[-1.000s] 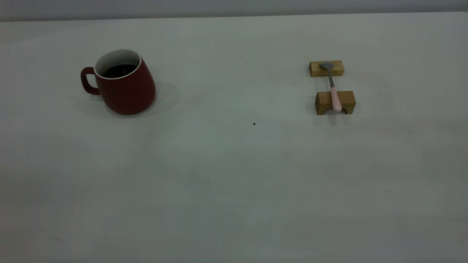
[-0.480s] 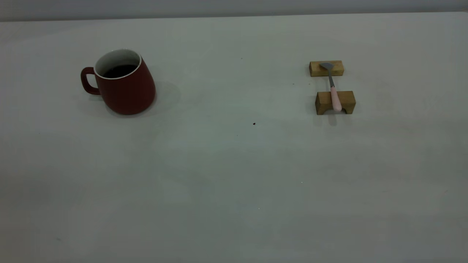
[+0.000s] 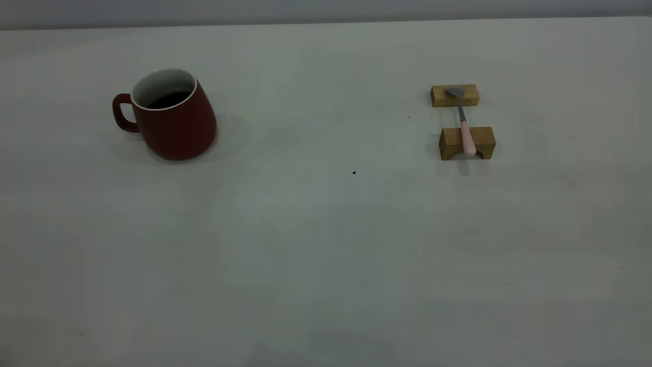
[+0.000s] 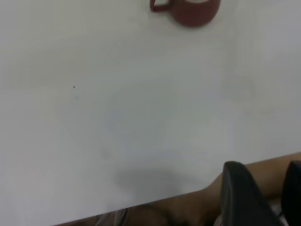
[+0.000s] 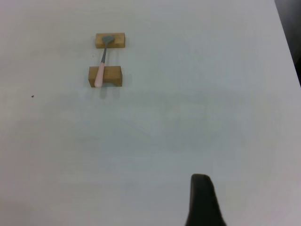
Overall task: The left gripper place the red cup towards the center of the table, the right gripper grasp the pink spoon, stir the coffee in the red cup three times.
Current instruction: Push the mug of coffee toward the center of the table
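The red cup [image 3: 173, 122] stands upright at the left of the table [image 3: 326, 244], handle pointing left, with dark coffee [image 3: 165, 99] inside. The pink spoon [image 3: 464, 125] lies across two tan wooden blocks at the right, bowl on the far block, handle on the near one. Neither gripper shows in the exterior view. In the left wrist view my left gripper [image 4: 270, 190] hangs open over the table's near edge, far from the red cup [image 4: 193, 12]. In the right wrist view only one black tip of my right gripper [image 5: 203, 202] shows, well short of the pink spoon [image 5: 100, 70].
The far block [image 3: 438, 97] lies flat and the near block [image 3: 484, 140] has an arch cut under it. A tiny black speck [image 3: 354, 173] marks the table's middle. A brown strip [image 4: 188, 207] runs along the table's near edge, and a dark drop-off [image 5: 292, 28] borders its right side.
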Available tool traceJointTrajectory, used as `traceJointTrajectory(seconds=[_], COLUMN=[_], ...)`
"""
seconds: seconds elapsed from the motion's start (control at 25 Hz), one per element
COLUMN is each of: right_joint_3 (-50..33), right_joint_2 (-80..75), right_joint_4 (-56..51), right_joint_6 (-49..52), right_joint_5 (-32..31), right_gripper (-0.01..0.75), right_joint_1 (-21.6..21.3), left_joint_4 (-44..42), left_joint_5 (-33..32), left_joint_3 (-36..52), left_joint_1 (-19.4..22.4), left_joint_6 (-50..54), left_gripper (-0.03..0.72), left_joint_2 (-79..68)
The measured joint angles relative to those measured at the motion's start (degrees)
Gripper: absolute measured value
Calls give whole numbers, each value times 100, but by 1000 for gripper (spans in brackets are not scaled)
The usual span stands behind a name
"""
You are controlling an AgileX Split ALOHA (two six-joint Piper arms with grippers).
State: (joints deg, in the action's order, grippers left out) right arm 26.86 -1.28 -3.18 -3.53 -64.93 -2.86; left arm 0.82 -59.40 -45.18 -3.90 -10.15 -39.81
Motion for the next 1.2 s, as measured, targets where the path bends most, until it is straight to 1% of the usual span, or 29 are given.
traceJointTrajectory(seconds=[0.16, 0.24, 0.36, 0.48, 0.56, 0.6, 0.92, 1.2], right_joint_3=[0, 0, 0, 0, 0, 0, 0, 0], right_joint_2=[0, 0, 0, 0, 0, 0, 0, 0], right_joint_4=[0, 0, 0, 0, 0, 0, 0, 0], right_joint_6=[0, 0, 0, 0, 0, 0, 0, 0], right_joint_5=[0, 0, 0, 0, 0, 0, 0, 0], right_gripper=[555, 555, 555, 555, 555, 555, 555, 555], right_joint_1=[0, 0, 0, 0, 0, 0, 0, 0], left_joint_4=[-126, -165, -279, -354, -481, -528, -657, -1522], left_joint_5=[572, 834, 1078, 1274, 1385, 1412, 1479, 1548], left_joint_3=[-389, -647, -1104, -1651, -2013, -2214, -3566, -4472], left_joint_1=[0, 0, 0, 0, 0, 0, -18, -312], left_joint_6=[-470, -770, -1304, -1960, -2358, -2567, -4337, -5013], left_gripper=[295, 328, 438, 568, 616, 628, 638, 638], left_joint_2=[-1570, -2329, -3471, -4622, -5275, -5612, -7599, -8724])
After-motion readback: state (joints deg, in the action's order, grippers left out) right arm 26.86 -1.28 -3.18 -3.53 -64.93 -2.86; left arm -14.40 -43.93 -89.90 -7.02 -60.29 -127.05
